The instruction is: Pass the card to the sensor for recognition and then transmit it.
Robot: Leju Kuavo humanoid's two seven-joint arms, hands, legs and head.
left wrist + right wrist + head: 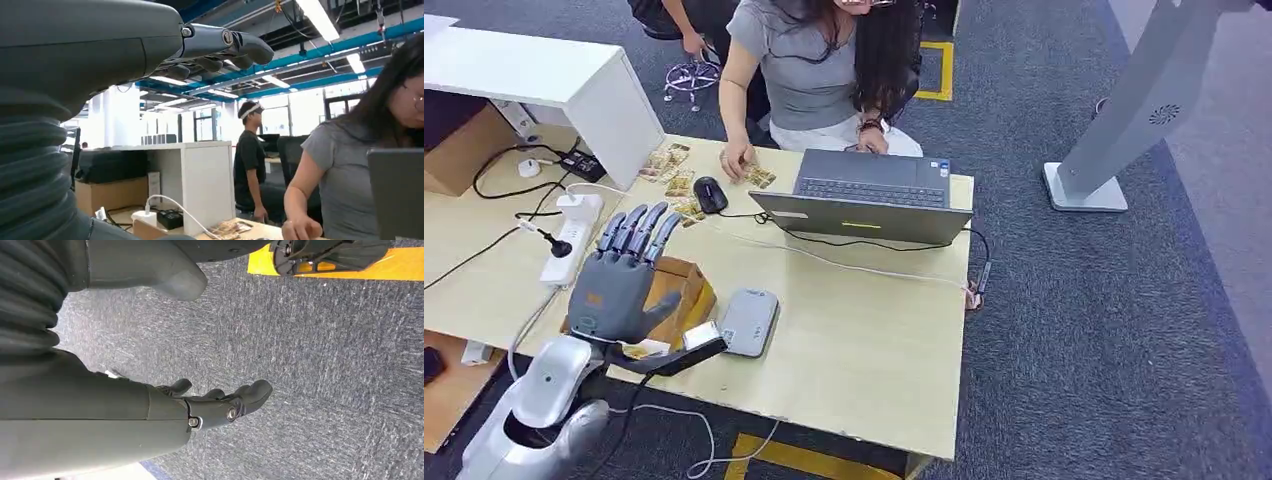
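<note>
A: Where's the card (pixel 646 349)?
B: On the bench (pixel 864 340), under the left hand (pixel 619 280), whose fingers (pixel 639 228) are spread, holding nothing. The sensor (pixel 750 321) lies just to its right.
A: The right hand (pixel 210 402)?
B: It hangs over carpet, open and holding nothing; the left is nearer.

Even, bright overhead light; ceiling strip lamps (pixel 314 20) glare white, windows behind the white partition (pixel 207 175) blow out. Soft shadows below the laptop (pixel 864 195). Nearby left hand (pixel 220 47) fairly sharp.

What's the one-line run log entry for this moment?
left robot hand: raised over wooden box, fingers spread | card: below palm | sensor: on table | right robot hand: hanging, holds nothing
</note>
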